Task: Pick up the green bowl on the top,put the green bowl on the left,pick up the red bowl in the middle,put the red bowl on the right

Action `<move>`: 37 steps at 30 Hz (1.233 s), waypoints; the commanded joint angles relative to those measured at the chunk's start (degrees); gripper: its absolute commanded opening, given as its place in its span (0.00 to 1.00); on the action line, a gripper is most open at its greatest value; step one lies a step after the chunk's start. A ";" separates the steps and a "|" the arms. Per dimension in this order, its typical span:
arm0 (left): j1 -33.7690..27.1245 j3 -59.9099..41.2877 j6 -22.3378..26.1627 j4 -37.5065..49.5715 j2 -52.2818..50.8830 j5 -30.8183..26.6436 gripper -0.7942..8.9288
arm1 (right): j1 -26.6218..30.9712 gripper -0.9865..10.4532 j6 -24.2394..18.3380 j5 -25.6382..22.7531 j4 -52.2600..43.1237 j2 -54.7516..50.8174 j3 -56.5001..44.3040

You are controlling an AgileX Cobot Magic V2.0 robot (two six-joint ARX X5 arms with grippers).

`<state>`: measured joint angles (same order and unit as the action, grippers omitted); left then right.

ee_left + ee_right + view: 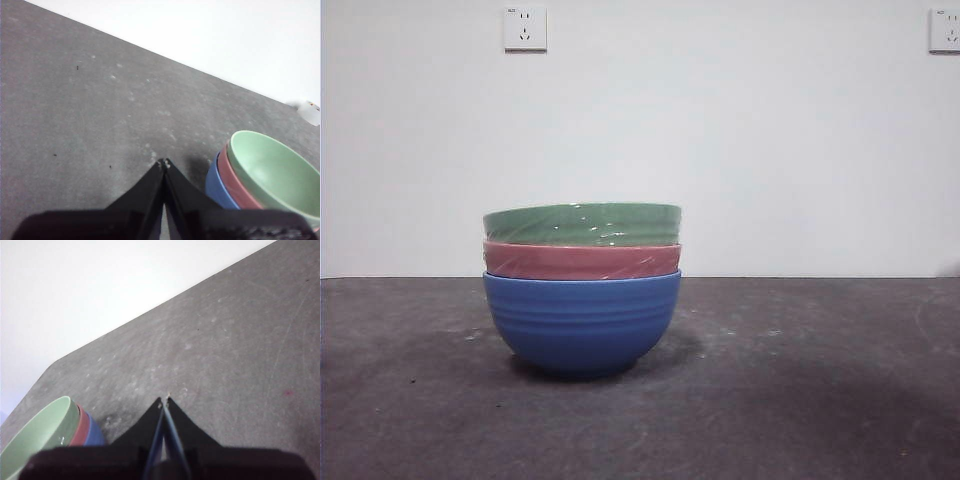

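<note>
Three bowls stand nested in one stack near the middle of the table. The green bowl (582,223) is on top, the red bowl (582,261) sits under it, and a blue bowl (581,320) is at the bottom. In the left wrist view the green bowl (272,172), the red bowl (235,186) and the blue bowl (218,187) lie beside my left gripper (164,162), which is shut and holds nothing. My right gripper (164,401) is also shut and holds nothing, with the green bowl (37,432) and red bowl (83,427) off to its side. Neither arm shows in the front view.
The stack rests on a dark grey table (800,400) with faint pale specks. A white wall rises behind it, with a socket (525,28) high on the left and another socket (945,30) at the right edge.
</note>
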<state>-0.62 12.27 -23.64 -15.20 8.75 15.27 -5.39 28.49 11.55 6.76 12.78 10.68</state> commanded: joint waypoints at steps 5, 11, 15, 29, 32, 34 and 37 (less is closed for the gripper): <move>-0.07 8.00 9.16 0.57 10.93 0.59 0.07 | 0.02 0.07 -6.58 0.57 0.87 11.45 8.79; -0.07 15.58 10.36 0.26 21.57 7.91 0.07 | 0.02 0.07 -13.25 3.89 6.67 21.77 18.93; -0.02 19.96 10.40 -1.01 28.94 14.05 0.07 | 0.02 0.07 -18.69 9.90 10.99 27.80 25.14; 6.58 27.04 13.16 -2.84 42.27 26.73 0.44 | 0.00 0.33 -22.32 17.03 16.26 34.91 31.61; 9.81 29.07 13.44 -3.56 43.78 26.60 0.44 | -0.04 0.33 -21.88 17.07 16.46 34.91 31.61; 12.31 31.47 15.47 -5.84 45.46 25.86 0.44 | -0.07 0.33 -21.88 17.05 16.46 34.93 31.61; 17.59 36.89 21.70 -12.28 49.03 20.94 0.44 | -0.11 0.33 -21.88 17.05 16.48 34.93 31.61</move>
<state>15.18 47.77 -7.11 -25.85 56.73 37.76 -5.39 6.63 28.49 23.40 47.62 42.11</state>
